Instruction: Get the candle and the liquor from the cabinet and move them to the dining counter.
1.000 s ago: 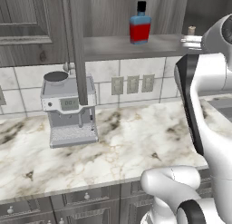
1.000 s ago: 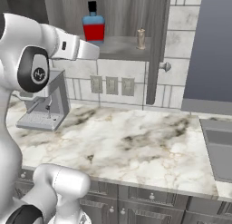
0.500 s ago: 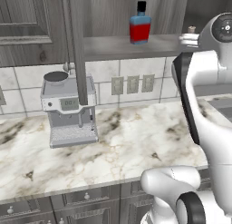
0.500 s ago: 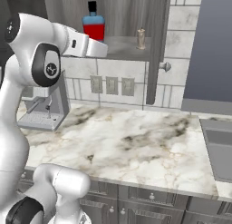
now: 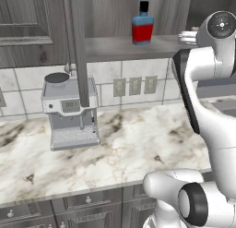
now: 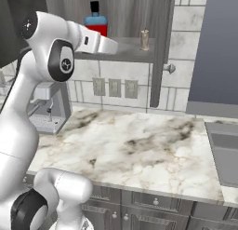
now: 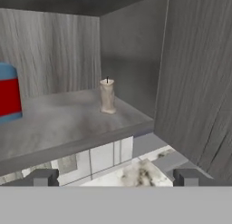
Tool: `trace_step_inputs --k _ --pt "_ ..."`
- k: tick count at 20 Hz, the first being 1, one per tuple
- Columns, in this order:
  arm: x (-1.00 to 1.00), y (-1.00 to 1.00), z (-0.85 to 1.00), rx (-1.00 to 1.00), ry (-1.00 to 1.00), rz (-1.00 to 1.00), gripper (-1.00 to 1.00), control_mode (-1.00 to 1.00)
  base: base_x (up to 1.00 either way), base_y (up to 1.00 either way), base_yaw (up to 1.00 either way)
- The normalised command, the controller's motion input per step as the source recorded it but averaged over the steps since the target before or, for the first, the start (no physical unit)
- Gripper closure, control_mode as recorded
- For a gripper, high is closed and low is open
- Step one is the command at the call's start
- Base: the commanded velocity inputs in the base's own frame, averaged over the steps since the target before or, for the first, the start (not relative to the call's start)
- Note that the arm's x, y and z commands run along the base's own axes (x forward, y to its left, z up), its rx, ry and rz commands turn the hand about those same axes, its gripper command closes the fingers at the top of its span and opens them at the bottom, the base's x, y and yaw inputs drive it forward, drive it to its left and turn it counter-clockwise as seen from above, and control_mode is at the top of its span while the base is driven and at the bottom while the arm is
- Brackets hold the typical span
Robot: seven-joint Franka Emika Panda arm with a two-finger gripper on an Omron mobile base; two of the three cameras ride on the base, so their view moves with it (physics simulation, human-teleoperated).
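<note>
The candle stands upright on the open cabinet's shelf, straight ahead of my gripper and apart from it. Both fingertips are spread wide with nothing between them, so the gripper is open. The liquor sits at the left edge of the hand view. In the right base view my gripper hangs in front of the shelf edge, between the liquor and the candle. From the left base view the liquor stands on the shelf, left of my arm.
An open cabinet door hangs just right of the candle; the other door's edge drops over the coffee machine. Below lie the marble worktop, wall outlets and a sink.
My hand has moved mainly forward, toward the shelf, and the elbow has swung with it. The bottle and candle have not moved.
</note>
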Motion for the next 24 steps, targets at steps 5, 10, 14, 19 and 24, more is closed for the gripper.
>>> trace_step_inputs --k 5,10,14,19,24 --pt "0.33 0.0 -0.09 0.0 0.0 0.0 -1.0 -1.0 0.0 0.0 0.0" --pt "0.15 -0.03 0.0 0.0 0.0 0.0 -1.0 -1.0 0.0 0.0 0.0" --pt "0.1 0.0 0.0 0.0 0.0 0.0 -1.0 -1.0 0.0 0.0 0.0" --pt "0.0 0.0 0.0 0.0 0.0 0.0 -1.0 -1.0 0.0 0.0 0.0" --pt "0.0 0.0 0.0 0.0 0.0 0.0 -1.0 -1.0 0.0 0.0 0.0"
